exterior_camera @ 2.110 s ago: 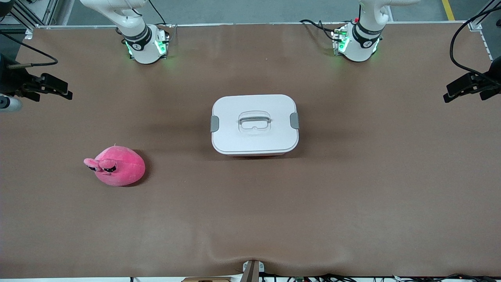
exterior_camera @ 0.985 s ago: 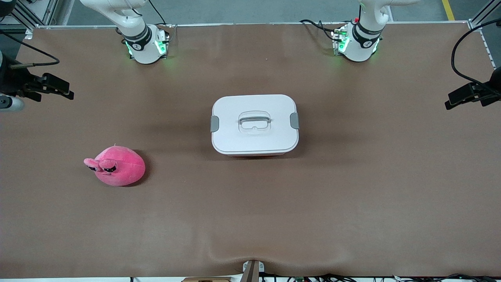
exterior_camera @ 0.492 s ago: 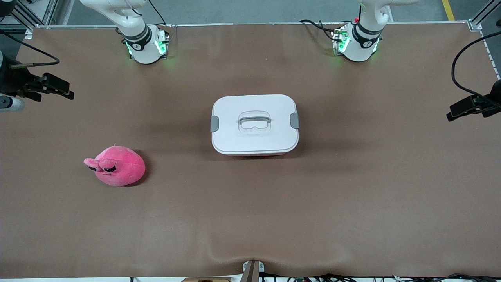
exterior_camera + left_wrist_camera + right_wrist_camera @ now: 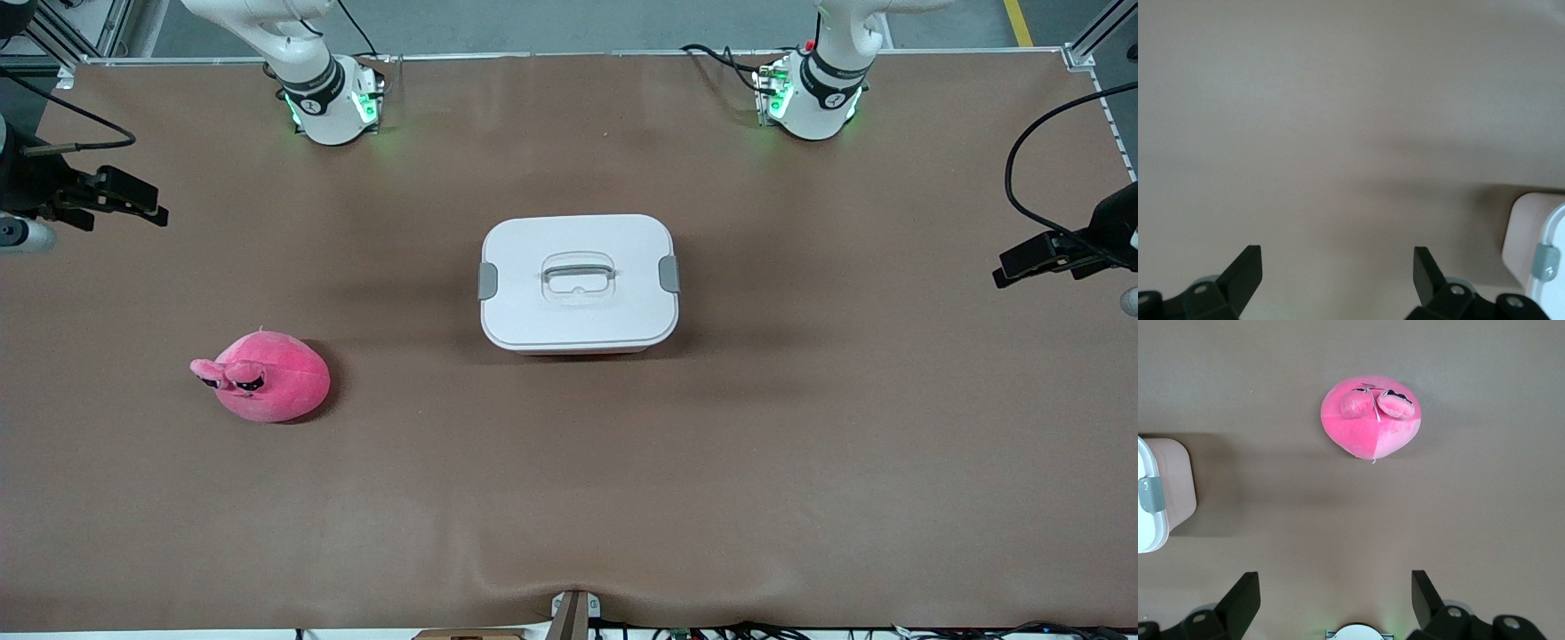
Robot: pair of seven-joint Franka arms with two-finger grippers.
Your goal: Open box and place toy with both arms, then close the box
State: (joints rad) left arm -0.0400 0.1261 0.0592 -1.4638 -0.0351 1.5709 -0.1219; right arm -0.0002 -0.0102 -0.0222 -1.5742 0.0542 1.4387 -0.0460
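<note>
The box (image 4: 578, 293) stands mid-table, its white lid on, with a recessed handle (image 4: 578, 271) and two grey side clips (image 4: 487, 281). The pink plush toy (image 4: 263, 377) lies nearer the front camera than the box, toward the right arm's end. My right gripper (image 4: 124, 200) is open and empty over bare table at that end. Its wrist view shows its own gripper (image 4: 1335, 597), the toy (image 4: 1371, 417) and a box end (image 4: 1165, 493). My left gripper (image 4: 1031, 258) is open and empty over bare table at the left arm's end. Its wrist view shows its own gripper (image 4: 1337, 270) and a box corner (image 4: 1528, 240).
The brown table top (image 4: 569, 498) has a small bracket at its edge nearest the front camera. The two arm bases (image 4: 333, 102) glow green along the edge farthest from the front camera. A black cable (image 4: 1022, 178) loops from the left wrist.
My left gripper has come down the front view and a little toward the box. The right gripper, the box and the toy have not moved.
</note>
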